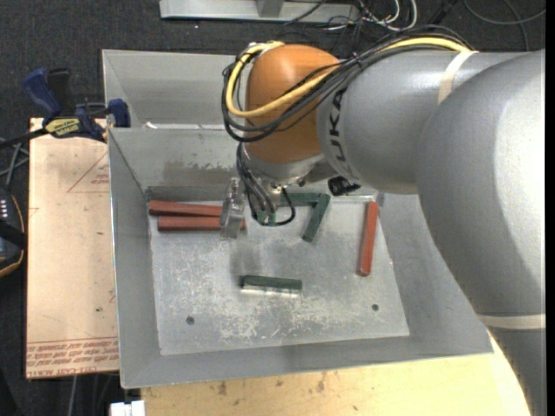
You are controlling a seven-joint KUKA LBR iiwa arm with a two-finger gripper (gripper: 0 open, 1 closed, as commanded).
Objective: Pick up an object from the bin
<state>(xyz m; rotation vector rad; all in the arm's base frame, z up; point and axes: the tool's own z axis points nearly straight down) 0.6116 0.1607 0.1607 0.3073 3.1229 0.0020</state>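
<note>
At the front of the grey bin, a dark green bar lies flat on the floor. It is all by itself, with bare metal around it.

A bit farther back on the right lies a red stick. It points almost straight away from the front and stands well apart from the other things.

In the middle of the bin is the claw. It hangs low, just beside the right ends of two brown-red sticks. These two lie side by side on the left, one behind the other, and they look like they touch. I cannot tell if the claw is wide or narrow, and nothing can be seen held in it. I also cannot tell if it touches the sticks.

Just to the right of the claw is a green piece. It looks bent like a corner (it may be two bits, that is hard to see).

Above the claw sits the round orange cover with yellow and black cables looped on it. The big grey arm comes in from the right.
</note>
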